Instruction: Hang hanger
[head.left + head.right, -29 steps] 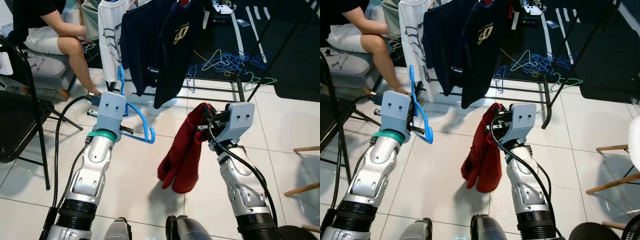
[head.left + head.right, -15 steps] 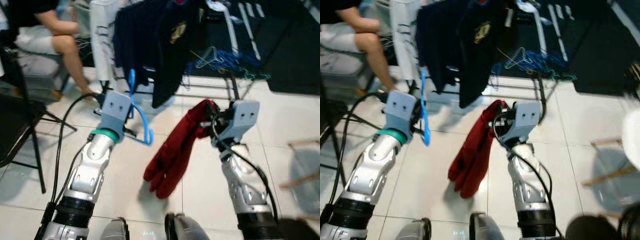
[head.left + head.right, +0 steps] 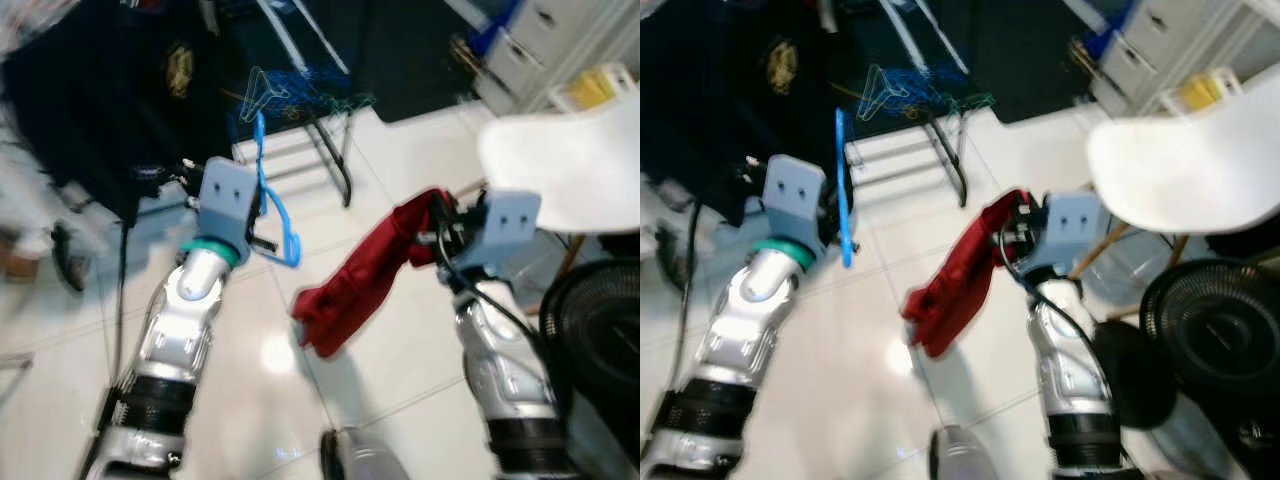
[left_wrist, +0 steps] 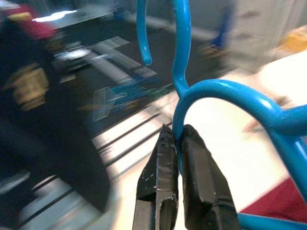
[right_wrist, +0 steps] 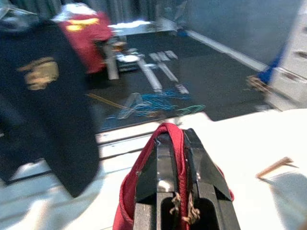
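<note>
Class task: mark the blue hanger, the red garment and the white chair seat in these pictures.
blue hanger (image 4: 216, 93): left wrist view, on its curved shoulder.
red garment (image 3: 365, 275): left eye view, mid-cloth.
white chair seat (image 3: 1180, 175): right eye view, seat surface.

Both head views are smeared by motion — the dark garments (image 3: 90, 110) beyond the left gripper (image 4: 175, 139) lack sharp edges. The blue hanger (image 4: 201, 96) runs off the wrist picture's edge. The red cloth (image 5: 168, 143) hides the right gripper (image 5: 175, 143) tips — its lower part is cut off.
</note>
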`<state>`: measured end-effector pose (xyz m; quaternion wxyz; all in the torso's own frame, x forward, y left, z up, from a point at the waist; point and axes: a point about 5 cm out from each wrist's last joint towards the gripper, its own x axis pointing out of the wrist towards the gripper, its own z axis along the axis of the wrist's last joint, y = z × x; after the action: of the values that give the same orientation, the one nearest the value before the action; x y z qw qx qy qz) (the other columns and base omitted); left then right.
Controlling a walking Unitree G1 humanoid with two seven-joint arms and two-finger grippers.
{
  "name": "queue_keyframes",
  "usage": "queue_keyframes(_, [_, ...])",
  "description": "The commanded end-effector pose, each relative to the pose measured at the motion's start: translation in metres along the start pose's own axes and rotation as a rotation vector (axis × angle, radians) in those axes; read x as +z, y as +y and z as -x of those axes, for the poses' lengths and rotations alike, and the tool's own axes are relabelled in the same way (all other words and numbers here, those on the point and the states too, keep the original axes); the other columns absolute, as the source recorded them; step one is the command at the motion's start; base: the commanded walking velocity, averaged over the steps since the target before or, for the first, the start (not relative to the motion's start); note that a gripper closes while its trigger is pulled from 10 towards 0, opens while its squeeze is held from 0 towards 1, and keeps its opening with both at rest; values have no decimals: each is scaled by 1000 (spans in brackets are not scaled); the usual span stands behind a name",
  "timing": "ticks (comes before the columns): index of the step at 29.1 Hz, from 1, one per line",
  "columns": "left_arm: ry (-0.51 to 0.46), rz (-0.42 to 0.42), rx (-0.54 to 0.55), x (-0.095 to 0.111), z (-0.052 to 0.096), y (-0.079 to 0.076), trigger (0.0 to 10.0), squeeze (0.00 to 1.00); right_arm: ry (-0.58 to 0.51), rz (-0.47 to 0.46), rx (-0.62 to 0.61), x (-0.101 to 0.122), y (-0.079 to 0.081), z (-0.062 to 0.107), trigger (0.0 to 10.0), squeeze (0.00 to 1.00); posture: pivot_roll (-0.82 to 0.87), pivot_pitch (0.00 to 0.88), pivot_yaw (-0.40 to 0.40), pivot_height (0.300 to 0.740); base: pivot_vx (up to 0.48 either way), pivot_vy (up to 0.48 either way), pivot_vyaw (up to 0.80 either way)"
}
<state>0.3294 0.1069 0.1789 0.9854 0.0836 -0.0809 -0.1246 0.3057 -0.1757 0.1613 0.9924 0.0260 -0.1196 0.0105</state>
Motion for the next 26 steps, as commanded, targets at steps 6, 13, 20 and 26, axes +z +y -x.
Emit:
queue_keyframes(6, [8, -4, 32, -5, 4, 9, 10000, 0, -22, 1, 26, 4, 9, -2, 10000, 0, -138, 92, 17, 740, 458, 0, 0])
queue_keyframes(13, [1, -6, 36, -4, 4, 8, 10000, 0, -25, 13, 39, 5, 10, -3, 10000, 0, -137, 90, 17, 740, 455, 0, 0])
queue_keyframes(20, [-138, 50, -2, 28, 3, -7, 10000, 0, -35, 33, 42, 7, 9, -5, 10000, 0, -137, 87, 15, 740, 459, 0, 0])
queue_keyframes(26, [-205, 101, -59, 47, 1, -20, 10000, 0, -38, 35, 40, 7, 9, -7, 10000, 0, -139, 82, 13, 740, 461, 0, 0])
